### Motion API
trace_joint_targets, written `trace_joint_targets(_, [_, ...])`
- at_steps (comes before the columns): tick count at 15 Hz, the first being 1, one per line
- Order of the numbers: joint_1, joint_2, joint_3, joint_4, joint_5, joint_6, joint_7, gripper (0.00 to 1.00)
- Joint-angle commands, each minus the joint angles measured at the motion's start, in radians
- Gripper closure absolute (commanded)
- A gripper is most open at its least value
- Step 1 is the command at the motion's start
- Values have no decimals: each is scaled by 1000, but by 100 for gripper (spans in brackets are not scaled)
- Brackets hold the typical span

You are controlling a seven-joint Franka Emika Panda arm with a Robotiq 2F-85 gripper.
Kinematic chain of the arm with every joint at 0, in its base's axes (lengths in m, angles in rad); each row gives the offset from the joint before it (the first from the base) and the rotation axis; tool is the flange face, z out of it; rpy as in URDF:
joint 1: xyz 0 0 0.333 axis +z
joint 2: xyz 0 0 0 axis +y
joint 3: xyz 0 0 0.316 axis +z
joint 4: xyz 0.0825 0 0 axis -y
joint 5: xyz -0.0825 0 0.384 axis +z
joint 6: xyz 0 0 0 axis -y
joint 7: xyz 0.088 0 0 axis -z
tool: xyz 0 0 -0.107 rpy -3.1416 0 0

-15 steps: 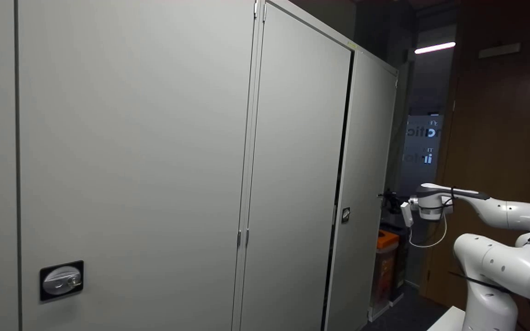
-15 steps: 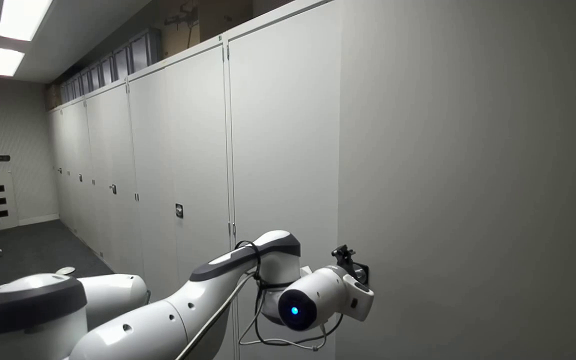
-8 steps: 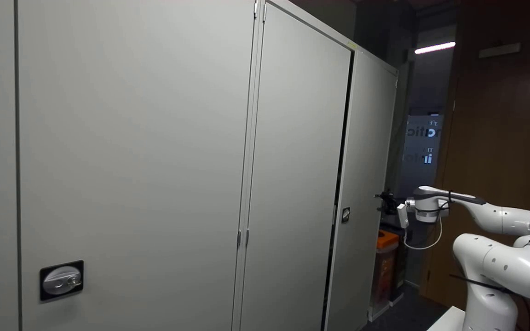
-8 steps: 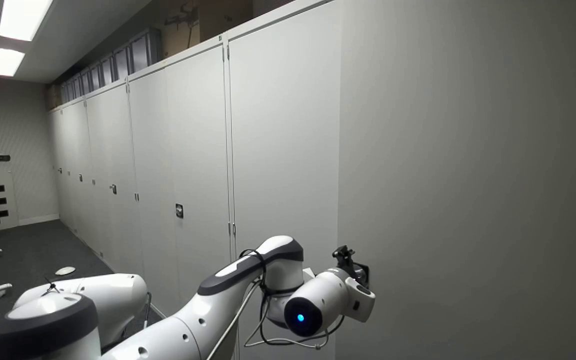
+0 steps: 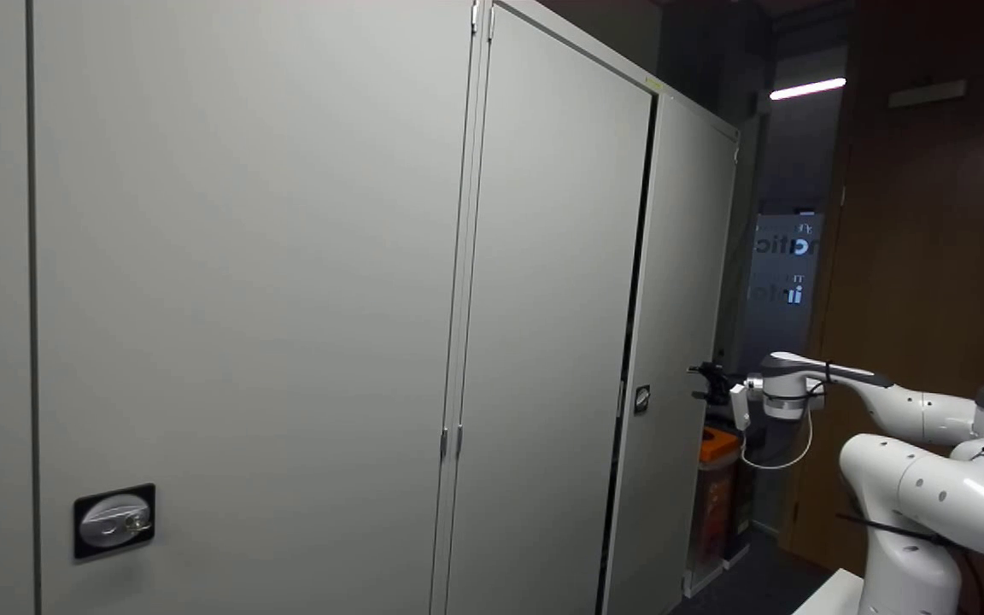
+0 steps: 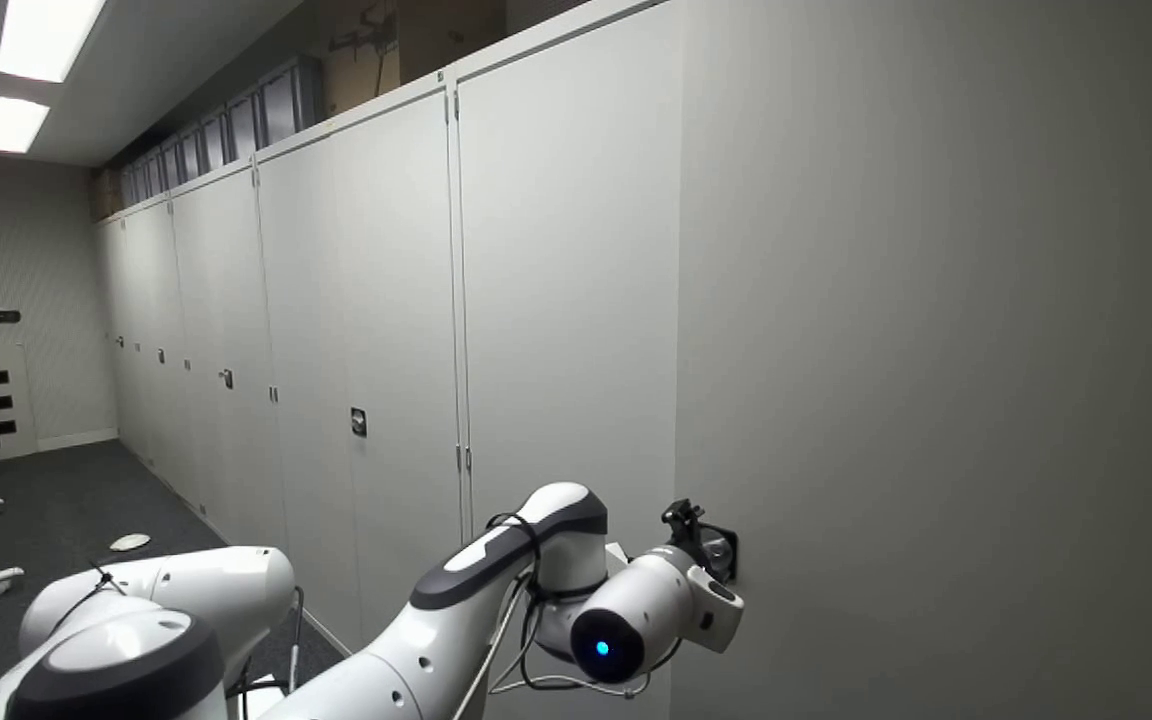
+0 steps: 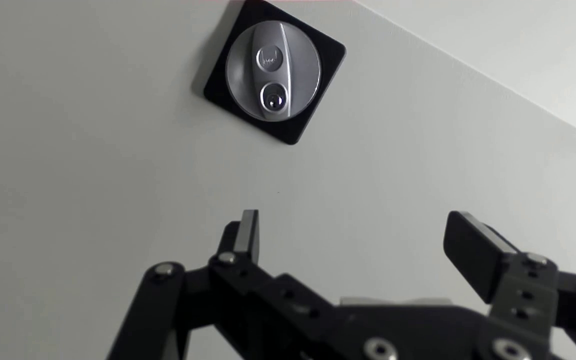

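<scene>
Black gripper [image 7: 354,222] stood spread, holding nothing, near silver knob [image 7: 274,70] on pale cabinet door [image 7: 318,190]; reach apparently well along, grip on knob not yet made.

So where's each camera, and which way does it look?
Wrist view: sits behind the open gripper, which shows along the bottom, facing a round handle.
In an exterior view: camera stands out along the cabinets, looking toward the arm and an orange-topped bin.
In an exterior view: camera sits close by the arm, looking past it to the far wall.
Both exterior views share arm, gripper and cabinets.
</scene>
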Motion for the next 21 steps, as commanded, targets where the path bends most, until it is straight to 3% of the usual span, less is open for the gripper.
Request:
trace_joint_targets(1, [25,-59,0,-2,-20,61,22,0])
trace_joint_targets(3, [31,-80,-7,-1,-20,71,26,0])
trace_joint_targets(4, [33,-47,14,-6,73,77,-16,0])
trace_joint_targets(10, [54,-55,13,0,123,77,-27,0])
trace_joint_targets(21, [149,-55,-49,49,97,147,-48,0])
